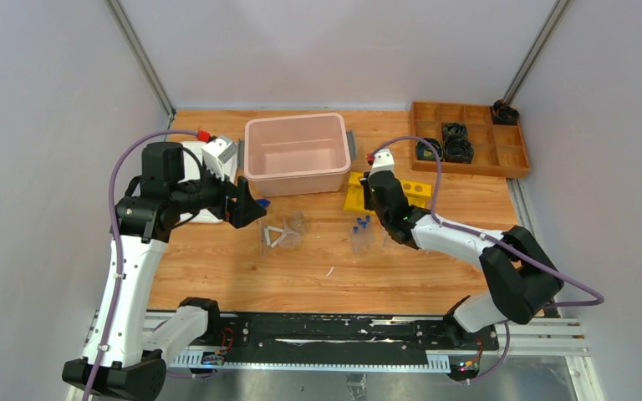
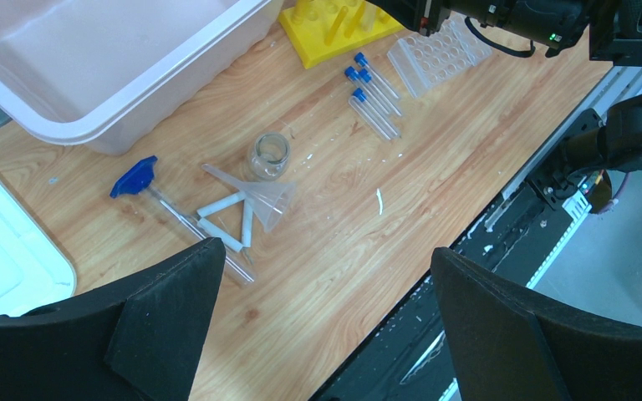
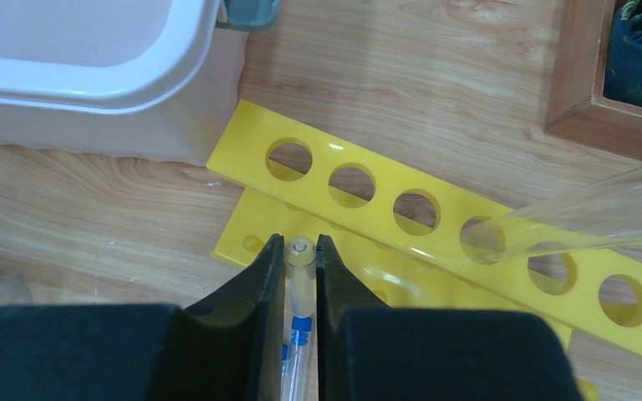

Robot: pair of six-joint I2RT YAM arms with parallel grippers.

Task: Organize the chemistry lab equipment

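My right gripper (image 3: 301, 243) is shut on a small clear tube (image 3: 300, 266), its rounded end pointing at the yellow tube rack (image 3: 435, 219) just beyond the fingertips. A second clear tube (image 3: 589, 210) leans in one of the rack's holes. Several blue-capped tubes (image 2: 374, 93) lie on the table beside the clear rack (image 2: 440, 53). The beaker (image 2: 269, 154), the funnel (image 2: 265, 200) and a thin rod (image 2: 196, 230) with a blue end lie under my left gripper (image 2: 324, 249), which hangs open and empty above the table.
A pink bin (image 1: 295, 154) stands to the left of the yellow rack (image 1: 353, 194). The wooden compartment tray (image 1: 514, 159) with rolled-up dark patterned cloth is at the back right. A white tray (image 2: 4, 251) lies at the left. The table's front edge (image 2: 468, 234) runs well away from the left gripper.
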